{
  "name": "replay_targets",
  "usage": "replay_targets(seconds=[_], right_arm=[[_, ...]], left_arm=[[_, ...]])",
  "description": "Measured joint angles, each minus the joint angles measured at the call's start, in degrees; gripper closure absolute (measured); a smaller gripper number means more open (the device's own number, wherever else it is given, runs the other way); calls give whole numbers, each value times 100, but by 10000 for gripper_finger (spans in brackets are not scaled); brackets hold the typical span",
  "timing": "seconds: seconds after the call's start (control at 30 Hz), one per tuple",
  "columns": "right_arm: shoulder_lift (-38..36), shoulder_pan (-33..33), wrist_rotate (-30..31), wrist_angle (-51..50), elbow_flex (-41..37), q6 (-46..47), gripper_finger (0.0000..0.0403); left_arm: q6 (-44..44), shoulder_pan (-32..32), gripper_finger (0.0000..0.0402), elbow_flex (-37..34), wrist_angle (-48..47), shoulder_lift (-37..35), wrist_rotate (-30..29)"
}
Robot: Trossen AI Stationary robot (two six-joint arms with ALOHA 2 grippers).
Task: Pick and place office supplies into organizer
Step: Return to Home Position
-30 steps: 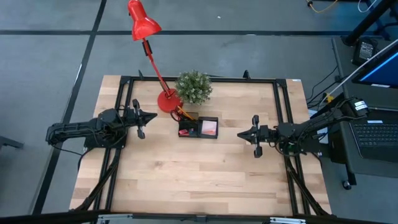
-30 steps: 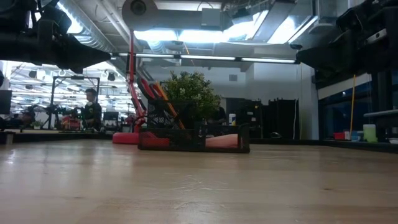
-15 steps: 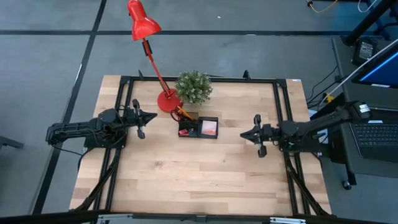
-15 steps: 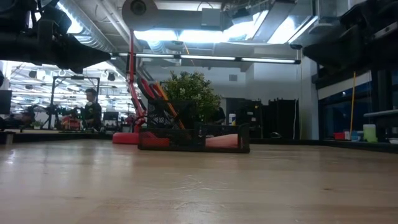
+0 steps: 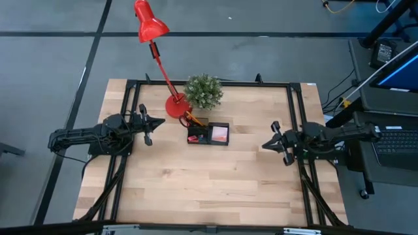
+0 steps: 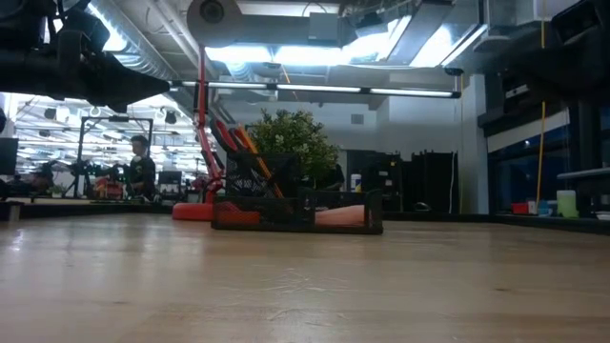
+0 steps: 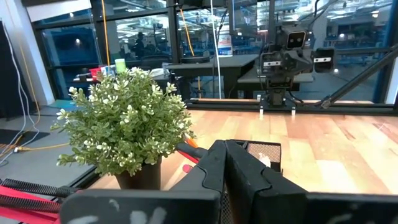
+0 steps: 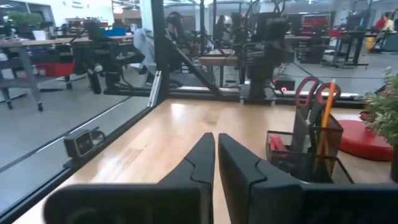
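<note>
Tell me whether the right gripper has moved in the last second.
Yes. In the high view the right gripper has pulled back from the organizer toward the right edge of the table, widening their gap.

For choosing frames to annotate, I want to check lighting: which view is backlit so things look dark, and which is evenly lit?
Low view: backlit by bright ceiling lights, so the organizer and plant stand as dark shapes, with a pale sheen on the table. High view: evenly lit, only faint shadows. Left wrist view: the plant is well lit.
</note>
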Motion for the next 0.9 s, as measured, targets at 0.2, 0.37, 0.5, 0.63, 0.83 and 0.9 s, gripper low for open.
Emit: replay_targets(seconds=[0.2, 0.37, 0.5, 0.63, 0.83, 0.9], right_arm=[[-498, 404, 18, -438, 0, -176, 377], [-931, 734, 160, -836, 2, -315, 377], [-910, 770, 239, -857, 4, -157, 377], [-906, 768, 239, -853, 4, -123, 377], [-906, 768, 239, -846, 4, -135, 377], [-904, 768, 239, -846, 4, -135, 377]], left_arm=[[0, 0, 399, 0, 0, 0, 0], [0, -2, 396, 0, 2, 2, 0], [0, -2, 397, 0, 4, 2, 0], [0, -1, 399, 0, 4, 2, 1], [0, -2, 396, 0, 4, 2, 0], [0, -1, 396, 0, 2, 2, 0]])
